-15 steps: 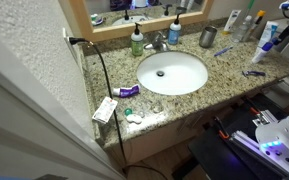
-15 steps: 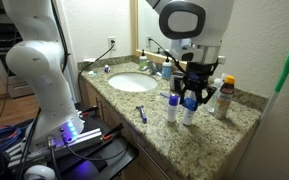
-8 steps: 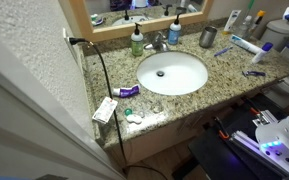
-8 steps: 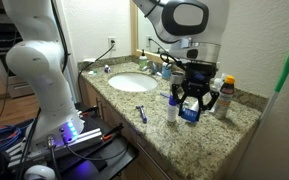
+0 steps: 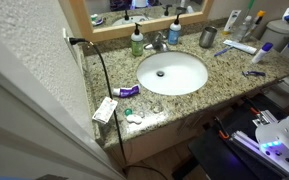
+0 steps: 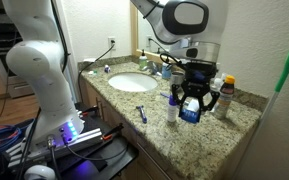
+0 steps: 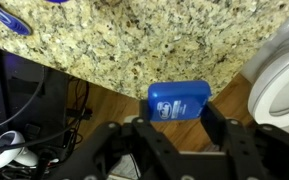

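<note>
box: small blue box (image 7: 179,102), as best I can tell. It's clamped in the gripper (image 6: 189,106), low over the far end of the counter (image 6: 219,125). Can't tell if it's touching the granite.

gripper: jaws stopped partway closed on the box, one finger on each side. In the wrist view the blue end sits square between them.

doing this bit well: my take is to hold the squeeze steady and move slowly, because a box can twist in the jaws. Any shift should go straight up or down, since there's not much room to either side.

neighbours: white bottle (image 6: 172,108) just beside the gripper on the sink side, brown bottle (image 6: 225,97) just beside it on the other. Both are upright, and I'd guess easy to tip with a finger.

sink: white bowl (image 5: 184,80) set into the counter, well apart from the box. All I can make out inside is the drain.

cup: grey cup (image 5: 208,38) at the back near the mirror. Too small to tell what's in it.

by the tap: green bottle (image 5: 136,42) and blue bottle (image 5: 174,31), both upright with their tops on. Contents not visible.
</note>
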### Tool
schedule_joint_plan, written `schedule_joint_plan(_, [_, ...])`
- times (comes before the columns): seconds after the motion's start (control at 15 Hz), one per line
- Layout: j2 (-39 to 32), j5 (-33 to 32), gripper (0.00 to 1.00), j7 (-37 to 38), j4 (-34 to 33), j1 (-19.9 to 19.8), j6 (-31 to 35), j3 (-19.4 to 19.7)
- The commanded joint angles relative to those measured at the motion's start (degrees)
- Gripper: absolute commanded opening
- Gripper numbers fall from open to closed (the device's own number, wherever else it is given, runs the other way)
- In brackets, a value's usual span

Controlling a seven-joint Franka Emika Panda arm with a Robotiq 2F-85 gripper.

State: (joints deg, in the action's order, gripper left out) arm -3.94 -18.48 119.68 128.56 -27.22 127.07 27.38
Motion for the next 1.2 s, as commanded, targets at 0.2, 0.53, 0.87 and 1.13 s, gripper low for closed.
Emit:
schedule_joint_plan(0.2, [6.4,-8.6,0.30,21.6,-4.5,3.4,-11.8,-1.0])
schedule_joint_plan(0.53, [9.1,-5.1,0.55,22.8,-10.7,4.1,-22.6,-4.1])
schedule_joint_plan(0.87, [7.1,-1.5,0.30,24.2,-14.6,4.3,-26.4,-4.6])
schedule_joint_plan(1.13, [-4.9,5.9,0.30,31.0,-15.1,2.3,-21.7,-1.6])
